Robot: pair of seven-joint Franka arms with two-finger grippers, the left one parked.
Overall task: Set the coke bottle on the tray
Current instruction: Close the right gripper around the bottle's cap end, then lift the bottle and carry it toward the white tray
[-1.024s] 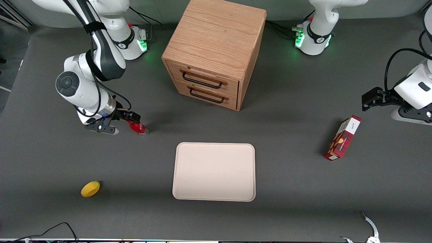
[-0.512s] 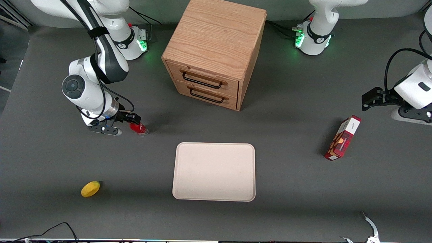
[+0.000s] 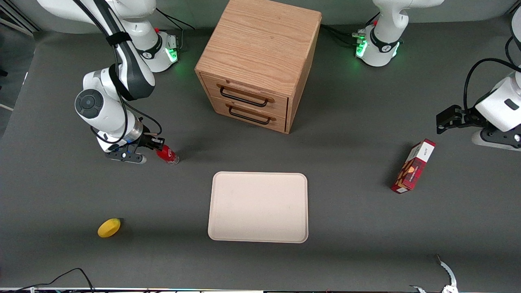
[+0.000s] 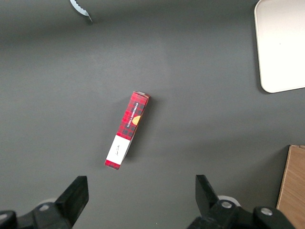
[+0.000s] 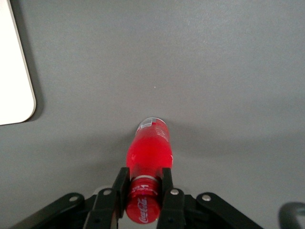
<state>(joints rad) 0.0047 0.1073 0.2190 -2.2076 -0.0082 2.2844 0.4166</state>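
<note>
The coke bottle (image 3: pixel 167 155) is small and red, tilted, with its clear base on the grey table and its red cap toward my gripper (image 3: pixel 158 145). In the right wrist view the bottle (image 5: pixel 148 148) sits with its cap between my gripper's (image 5: pixel 144 183) fingers, which press on both sides of the cap. The cream-white tray (image 3: pixel 258 206) lies flat nearer the front camera than the bottle, toward the table's middle; its rounded corner shows in the right wrist view (image 5: pixel 12 71). The tray holds nothing.
A wooden two-drawer cabinet (image 3: pixel 258 61) stands farther from the front camera than the tray. A yellow lemon (image 3: pixel 109 227) lies nearer the camera than my gripper. A red rectangular box (image 3: pixel 413 166) lies toward the parked arm's end.
My gripper has shifted slightly toward the table's middle and settled over the bottle's cap, with the fingers closed onto it. The bottle's base stays at the same spot.
</note>
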